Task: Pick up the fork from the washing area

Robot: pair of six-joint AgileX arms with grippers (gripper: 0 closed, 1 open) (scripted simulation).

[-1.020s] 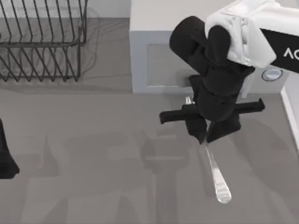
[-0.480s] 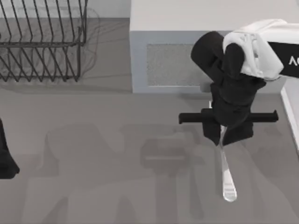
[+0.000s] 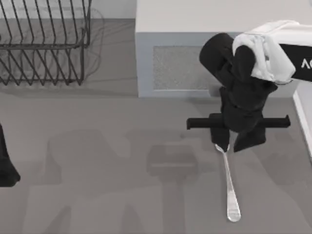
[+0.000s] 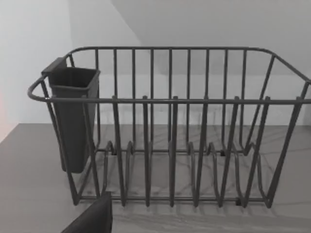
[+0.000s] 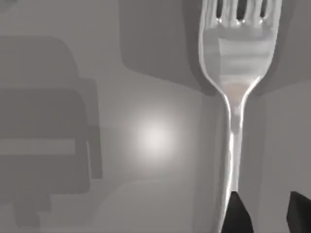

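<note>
While the right gripper (image 3: 230, 141) hangs just in front of the microwave (image 3: 195, 48), near its right end, the fork (image 3: 228, 181) lies along the grey table (image 3: 97, 161) below it. Its tined end sits under the gripper and its handle runs straight away from the microwave, ending in a rounded flat tip. The gripper's two dark fingers (image 3: 249, 139) point down, the left one over the fork's upper end, with a gap visible between them; whether they are pressing on the metal cannot be told from above. In the right wrist view the fork (image 5: 236, 92) is seen close up, tines and neck bright and shiny, and two dark fingertips (image 5: 239, 214) show at the edge, one touching or overlapping the handle, the other just beside it and apart from the metal. Soft shadows of the arm fall on the table beside the fork.

Far from the microwave, at the table's left edge, the left gripper (image 3: 6, 163) is parked; its fingers cannot be judged. A wire dish rack (image 3: 44, 44) stands to the microwave's left. The left wrist view faces this dish rack (image 4: 170, 141), with a dark cutlery cup (image 4: 73, 116) hung on one end.
</note>
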